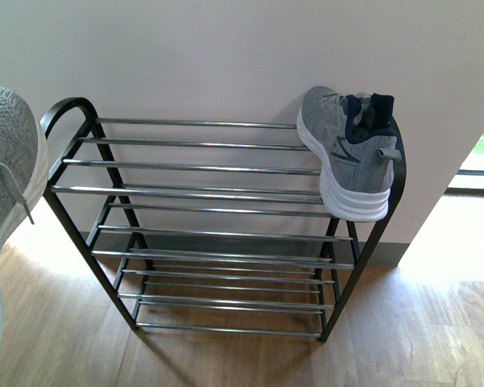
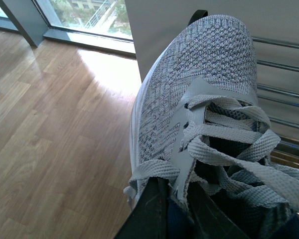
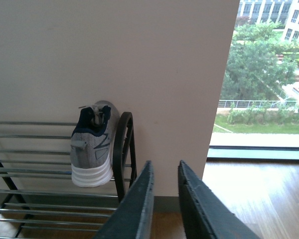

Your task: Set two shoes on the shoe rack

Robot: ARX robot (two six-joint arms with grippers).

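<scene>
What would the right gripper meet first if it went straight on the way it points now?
Probably the white wall, just beside the shoe rack's black end loop; the right gripper points past it, though depth is unclear.

Shoes (image 1: 347,149) knit cloth; rack bars (image 1: 202,192) glossy metal; floor (image 1: 436,322) smooth wood.
</scene>
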